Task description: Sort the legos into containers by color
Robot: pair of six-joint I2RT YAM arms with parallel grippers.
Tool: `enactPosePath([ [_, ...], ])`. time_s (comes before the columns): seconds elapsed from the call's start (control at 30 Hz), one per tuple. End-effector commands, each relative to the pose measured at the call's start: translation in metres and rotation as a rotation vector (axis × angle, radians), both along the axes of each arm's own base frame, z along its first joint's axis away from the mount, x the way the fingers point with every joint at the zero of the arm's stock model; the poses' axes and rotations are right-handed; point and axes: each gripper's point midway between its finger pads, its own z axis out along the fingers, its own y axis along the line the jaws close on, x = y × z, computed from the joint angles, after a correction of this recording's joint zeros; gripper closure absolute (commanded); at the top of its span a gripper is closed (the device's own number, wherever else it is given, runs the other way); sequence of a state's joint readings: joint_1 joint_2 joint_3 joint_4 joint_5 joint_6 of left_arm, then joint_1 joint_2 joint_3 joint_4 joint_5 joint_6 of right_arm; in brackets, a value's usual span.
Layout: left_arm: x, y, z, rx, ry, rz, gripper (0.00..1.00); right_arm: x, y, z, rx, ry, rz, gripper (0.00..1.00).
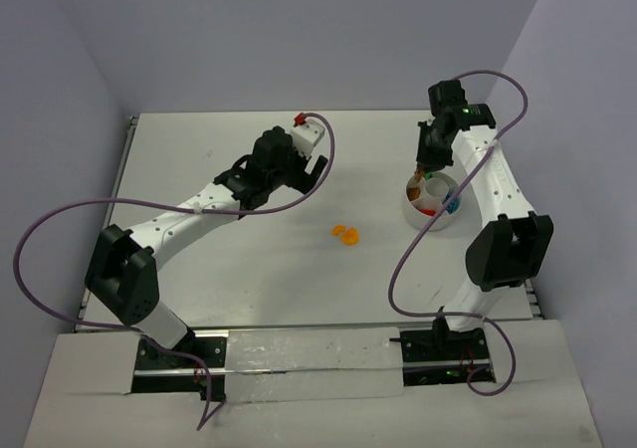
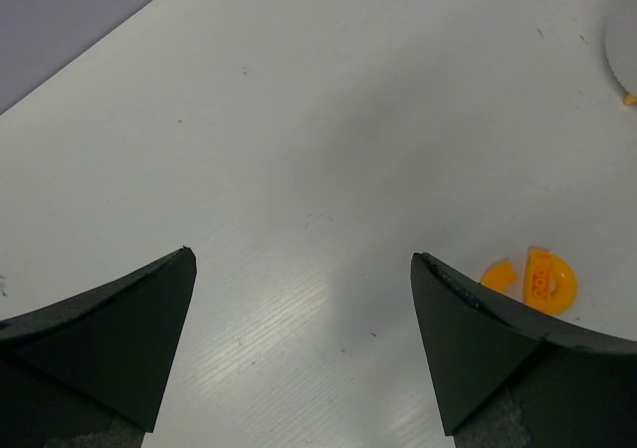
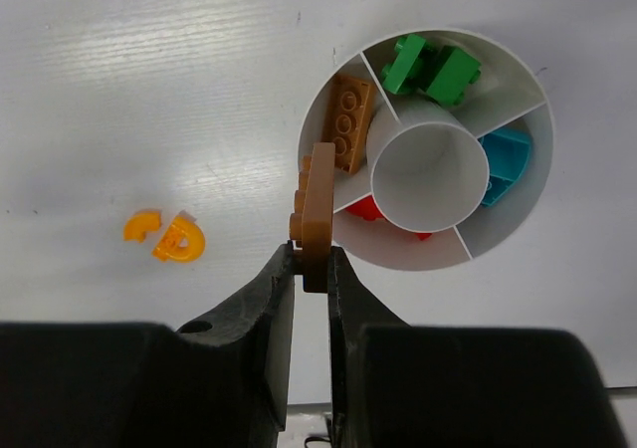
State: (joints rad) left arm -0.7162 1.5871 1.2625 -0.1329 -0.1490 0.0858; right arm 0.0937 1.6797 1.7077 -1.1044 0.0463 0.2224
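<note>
Brown flat plastic plate [image 3: 318, 194], pinched upright by right end effector [image 3: 311, 265]; round white bowl's [image 3: 428, 174] brown-brick wedge [image 3: 318, 119] lies at ten o'clock.

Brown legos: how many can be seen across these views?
2. One brown brick lies in a compartment of the bowl. One brown plate is clamped in the right end effector, by the bowl's edge. More may be hidden beneath the brick.

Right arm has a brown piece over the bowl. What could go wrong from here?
1. The brown plate in the right gripper hangs over the rim of the bowl, near the brown/red divider; released here it could fall outside or among the red legos.
2. The orange curved pieces lie close together; the open left gripper may knock one away grabbing the other.
</note>
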Motion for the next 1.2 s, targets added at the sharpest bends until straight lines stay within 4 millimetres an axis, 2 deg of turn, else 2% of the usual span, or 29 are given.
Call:
enactPosePath([
  [0.0, 0.001, -0.003, 0.005, -0.011, -0.007, -0.009, 0.01, 0.010, -0.003, -0.008, -0.036, -0.010, -0.006, 0.99],
  [0.03, 0.001, -0.004, 0.004, -0.008, -0.003, -0.013, 0.01, 0.011, -0.003, -0.010, -0.037, -0.003, -0.006, 0.96],
  [0.17, -0.004, -0.008, -0.002, 0.005, 0.023, -0.053, 0.01, 0.012, -0.003, -0.021, -0.040, 0.025, 0.001, 0.73],
  [0.2, -0.005, -0.008, -0.003, 0.010, 0.026, -0.062, 0.01, 0.011, -0.003, -0.023, -0.041, 0.032, 0.004, 0.63],
  [0.27, -0.008, -0.009, -0.006, 0.014, 0.035, -0.077, 0.01, 0.012, -0.002, -0.027, -0.038, 0.045, 0.009, 0.49],
  [0.43, -0.010, -0.005, -0.007, 0.016, 0.040, -0.077, 0.01, 0.013, 0.004, -0.023, -0.021, 0.039, 0.051, 0.27],
  [0.5, -0.008, -0.001, -0.006, 0.008, 0.046, -0.062, 0.01, 0.014, 0.008, -0.017, -0.008, 0.024, 0.082, 0.25],
  [0.63, 0.008, 0.018, -0.001, -0.057, 0.090, 0.002, 0.01, 0.011, 0.020, 0.005, 0.012, -0.039, 0.183, 0.24],
  [0.67, 0.016, 0.028, 0.001, -0.076, 0.110, 0.030, 0.01, 0.009, 0.027, 0.009, 0.041, -0.046, 0.217, 0.24],
  [0.73, 0.017, 0.031, 0.006, -0.124, 0.154, 0.012, 0.01, 0.003, 0.037, 0.017, 0.062, -0.064, 0.301, 0.23],
  [0.83, 0.023, 0.043, 0.010, -0.167, 0.196, 0.006, 0.01, -0.014, 0.062, 0.023, 0.149, -0.069, 0.496, 0.23],
  [0.9, 0.023, 0.050, 0.010, -0.176, 0.224, -0.012, 0.01, -0.034, 0.085, 0.016, 0.189, -0.042, 0.630, 0.23],
  [1.03, 0.013, 0.055, 0.005, -0.189, 0.292, -0.063, 0.02, -0.071, 0.123, -0.013, 0.206, 0.050, 0.800, 0.25],
  [1.17, -0.005, 0.054, 0.000, -0.175, 0.319, -0.135, 0.02, -0.091, 0.145, -0.047, 0.201, 0.105, 0.869, 0.26],
])
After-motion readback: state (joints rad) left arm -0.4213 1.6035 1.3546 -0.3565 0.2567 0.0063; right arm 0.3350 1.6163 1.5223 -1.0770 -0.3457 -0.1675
